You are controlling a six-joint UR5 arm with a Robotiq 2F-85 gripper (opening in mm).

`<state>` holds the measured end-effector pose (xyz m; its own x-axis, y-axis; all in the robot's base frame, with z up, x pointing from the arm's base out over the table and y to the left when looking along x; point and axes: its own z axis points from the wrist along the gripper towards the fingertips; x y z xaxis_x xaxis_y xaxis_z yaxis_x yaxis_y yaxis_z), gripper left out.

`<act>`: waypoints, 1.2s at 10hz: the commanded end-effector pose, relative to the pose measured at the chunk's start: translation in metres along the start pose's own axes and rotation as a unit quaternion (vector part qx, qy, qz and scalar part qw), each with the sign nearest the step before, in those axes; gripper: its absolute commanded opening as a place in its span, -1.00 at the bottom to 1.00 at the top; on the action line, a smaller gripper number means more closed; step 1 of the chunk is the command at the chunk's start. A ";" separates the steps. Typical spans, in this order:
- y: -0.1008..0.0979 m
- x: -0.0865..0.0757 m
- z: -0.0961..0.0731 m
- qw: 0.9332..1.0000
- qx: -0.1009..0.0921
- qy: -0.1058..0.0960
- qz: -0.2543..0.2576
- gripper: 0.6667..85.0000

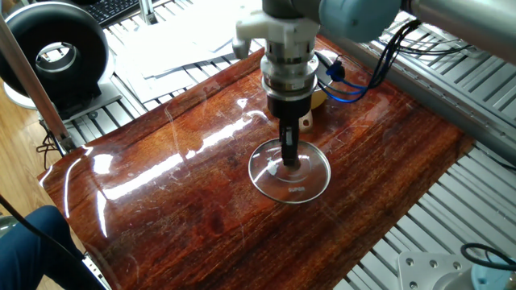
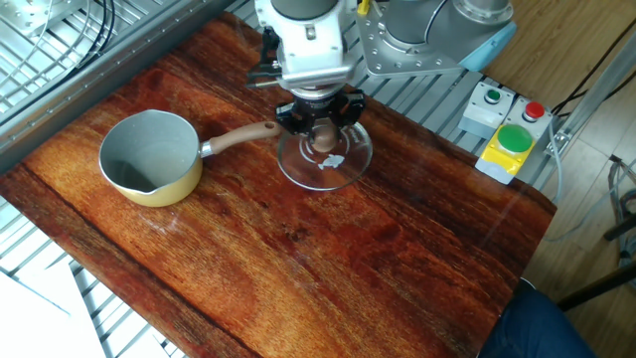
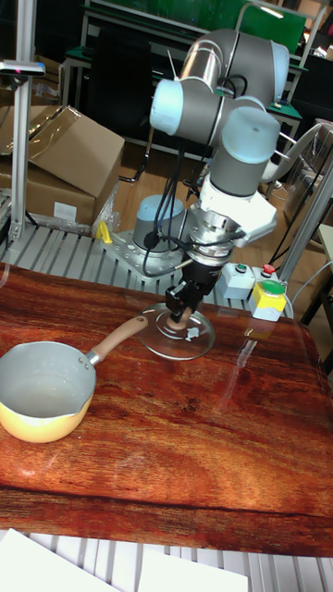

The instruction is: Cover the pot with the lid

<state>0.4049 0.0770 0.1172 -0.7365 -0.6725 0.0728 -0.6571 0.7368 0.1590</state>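
The yellow pot (image 2: 149,159) stands at the left of the wooden board, its pale inside bare and its wooden handle (image 2: 240,139) pointing at the lid. It also shows low on the left in the tall fixed view (image 3: 42,393). The clear glass lid (image 2: 345,164) hangs roughly level, a little above the board, just past the handle's tip. My gripper (image 2: 320,136) comes straight down from above and is shut on the lid's brown knob. The same grip shows in one fixed view, gripper (image 1: 289,155) over lid (image 1: 305,181), where the arm hides nearly all of the pot.
A button box (image 2: 507,139) with green and red buttons sits beyond the board's right corner. A black round device (image 1: 52,52) and loose papers (image 1: 185,40) lie off the far side. Slatted aluminium (image 2: 60,70) surrounds the wooden board (image 2: 328,259).
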 end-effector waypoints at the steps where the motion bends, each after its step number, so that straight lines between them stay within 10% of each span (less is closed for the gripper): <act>1: 0.016 -0.003 -0.013 0.998 -0.044 -0.010 0.051 -0.98; 12: 0.025 0.027 -0.044 0.989 -0.058 0.059 0.124 -0.98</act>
<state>0.3821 0.0765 0.1587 -0.8376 -0.5106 0.1942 -0.4644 0.8527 0.2392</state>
